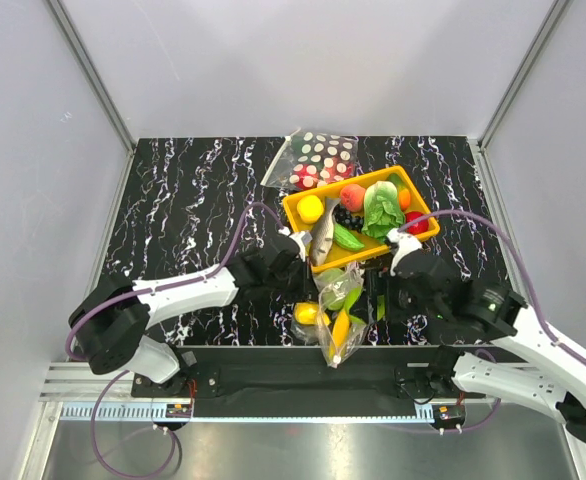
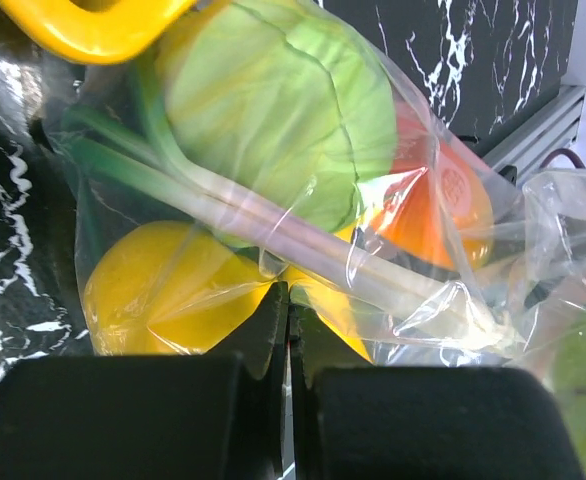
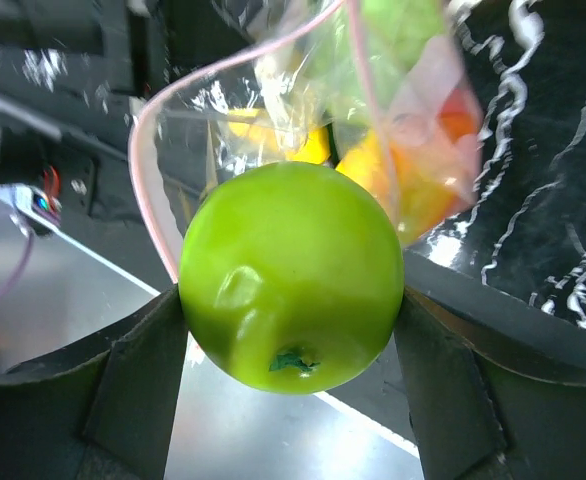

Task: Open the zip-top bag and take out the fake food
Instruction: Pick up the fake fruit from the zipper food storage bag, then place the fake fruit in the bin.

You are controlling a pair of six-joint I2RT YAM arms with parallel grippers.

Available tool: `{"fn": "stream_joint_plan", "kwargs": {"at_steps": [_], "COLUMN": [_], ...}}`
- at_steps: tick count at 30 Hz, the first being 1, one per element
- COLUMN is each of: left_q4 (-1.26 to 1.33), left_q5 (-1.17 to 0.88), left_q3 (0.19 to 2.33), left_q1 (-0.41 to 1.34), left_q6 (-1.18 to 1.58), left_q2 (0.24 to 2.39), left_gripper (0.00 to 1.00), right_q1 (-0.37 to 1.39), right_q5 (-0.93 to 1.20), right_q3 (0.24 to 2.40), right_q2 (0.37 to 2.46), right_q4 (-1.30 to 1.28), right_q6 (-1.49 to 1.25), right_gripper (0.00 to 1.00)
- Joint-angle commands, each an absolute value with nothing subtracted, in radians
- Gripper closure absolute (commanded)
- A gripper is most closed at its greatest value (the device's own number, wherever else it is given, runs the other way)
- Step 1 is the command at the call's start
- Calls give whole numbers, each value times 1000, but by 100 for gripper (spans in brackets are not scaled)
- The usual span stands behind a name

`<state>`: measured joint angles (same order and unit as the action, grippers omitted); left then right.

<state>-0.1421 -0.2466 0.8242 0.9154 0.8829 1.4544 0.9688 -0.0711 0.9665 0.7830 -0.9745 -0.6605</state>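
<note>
The zip-top bag point(image 1: 335, 318) hangs crumpled at the table's near edge, between the two grippers. My left gripper point(image 2: 289, 292) is shut on a fold of its clear plastic point(image 2: 273, 215). Through the film I see fake food: a green cabbage point(image 2: 273, 100), a yellow fruit point(image 2: 158, 285), an orange piece point(image 2: 443, 205) and a pale green stalk point(image 2: 223, 195). My right gripper point(image 3: 291, 300) is shut on a glossy green apple point(image 3: 291, 275), one finger on each side. The apple sits just outside the bag's open mouth, whose pink zip strip point(image 3: 145, 160) curves behind it.
A yellow tray point(image 1: 295, 203) behind the bag holds more toy fruit and vegetables, including a lettuce point(image 1: 380, 207). A second bag with large polka dots point(image 1: 318, 155) lies behind the tray. The metal rail point(image 1: 273, 410) runs below the table's near edge.
</note>
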Motion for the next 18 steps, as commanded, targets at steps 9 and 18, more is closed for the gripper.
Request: {"fn": "stream_joint_plan", "kwargs": {"at_steps": [9, 18], "left_q4": [-167, -175], "left_q5": [-245, -218], "left_q3": [836, 770], "left_q1": [871, 856], "left_q6": [836, 851], "left_q2": [1396, 1310], "left_gripper": [100, 100], "right_q1": [931, 519], "right_q5": [-355, 64], "right_q3": [1261, 1345], "right_q2": [931, 1191], "right_q4": [-988, -694], "right_q6": [-537, -345], "right_gripper": [89, 89]}}
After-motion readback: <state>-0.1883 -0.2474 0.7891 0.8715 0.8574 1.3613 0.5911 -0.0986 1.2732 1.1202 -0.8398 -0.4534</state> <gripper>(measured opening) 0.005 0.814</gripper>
